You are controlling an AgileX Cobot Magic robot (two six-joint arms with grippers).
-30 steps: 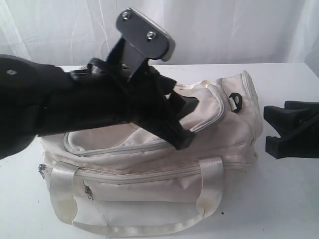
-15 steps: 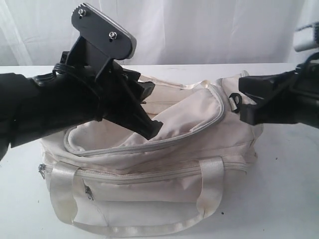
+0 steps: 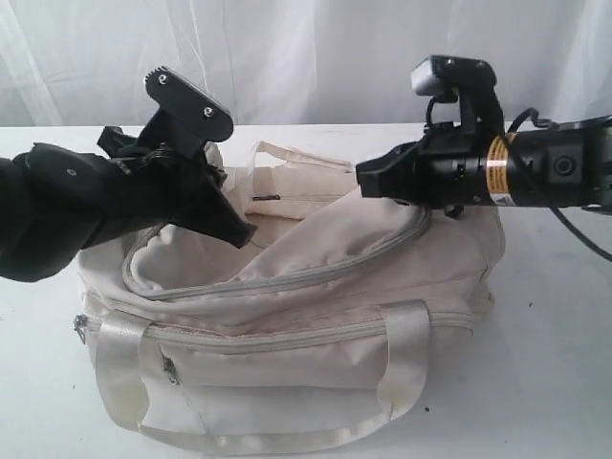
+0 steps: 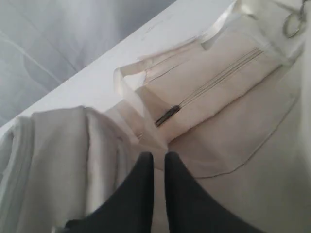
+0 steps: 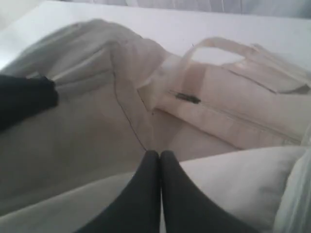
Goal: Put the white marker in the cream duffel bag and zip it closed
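The cream duffel bag (image 3: 316, 354) lies on the white table (image 3: 555, 382), its curved top flap (image 3: 363, 239) unzipped and sagging forward. The white marker is hidden in every view. My left gripper (image 3: 243, 235) hovers over the bag's left end. Its jaws are almost together, with a thin slit and nothing seen between them (image 4: 159, 158). My right gripper (image 3: 363, 182) reaches in from the right above the flap. It is shut and empty (image 5: 160, 154). Both wrist views look down on the bag's fabric (image 4: 233, 97) (image 5: 97, 145) and a dark zipper pull (image 4: 166, 116) (image 5: 187, 98).
A glossy webbing handle (image 3: 406, 354) loops over the bag's front; the rear handle (image 3: 287, 153) stands up behind. A metal ring (image 4: 291, 24) hangs at the bag's far end. White curtain (image 3: 316, 57) backs the table.
My left arm has pulled back to the left off the bag's middle while its jaws closed. My right arm has swung in from the right over the flap, shutting on the way.
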